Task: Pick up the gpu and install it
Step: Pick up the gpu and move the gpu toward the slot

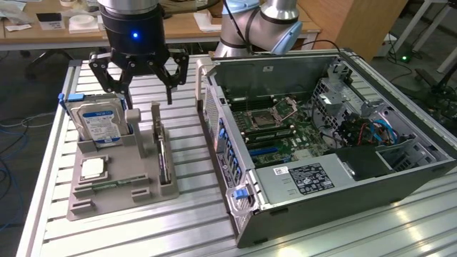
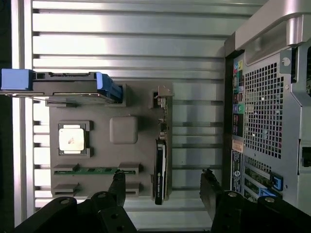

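gpu (image 1: 162, 160) hasn't been grabbed yet, it's parked on edge in the grey holder (image 1: 107, 199); claw (image 1: 145, 91) is spread wide apart above it.

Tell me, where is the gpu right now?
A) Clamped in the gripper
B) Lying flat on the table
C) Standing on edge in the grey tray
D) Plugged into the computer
C: the gpu stands on edge in a slot of the grey tray, and the open gripper hovers above it holding nothing.
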You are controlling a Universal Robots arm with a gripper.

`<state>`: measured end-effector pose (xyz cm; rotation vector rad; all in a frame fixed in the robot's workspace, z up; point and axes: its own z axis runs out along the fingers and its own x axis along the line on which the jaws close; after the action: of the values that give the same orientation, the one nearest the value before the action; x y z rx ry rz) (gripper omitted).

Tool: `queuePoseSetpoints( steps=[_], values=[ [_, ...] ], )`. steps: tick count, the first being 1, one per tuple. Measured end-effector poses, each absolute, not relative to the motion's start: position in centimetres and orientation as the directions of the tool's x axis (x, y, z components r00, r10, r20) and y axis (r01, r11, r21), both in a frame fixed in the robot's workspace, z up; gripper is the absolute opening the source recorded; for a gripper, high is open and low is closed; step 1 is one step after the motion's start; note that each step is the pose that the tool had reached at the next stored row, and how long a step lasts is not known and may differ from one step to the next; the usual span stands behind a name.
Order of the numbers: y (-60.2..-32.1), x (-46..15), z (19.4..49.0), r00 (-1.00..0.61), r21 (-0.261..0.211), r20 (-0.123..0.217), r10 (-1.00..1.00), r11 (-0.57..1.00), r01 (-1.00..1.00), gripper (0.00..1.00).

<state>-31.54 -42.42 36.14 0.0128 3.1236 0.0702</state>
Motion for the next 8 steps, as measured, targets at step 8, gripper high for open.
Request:
queuePoseSetpoints(
  steps=[8],
  values=[
    [-42.6, -31.5, 35.0, -1.0, 0.045, -0.013, -0.003, 0.999, -0.003, 0.72]
  ],
)
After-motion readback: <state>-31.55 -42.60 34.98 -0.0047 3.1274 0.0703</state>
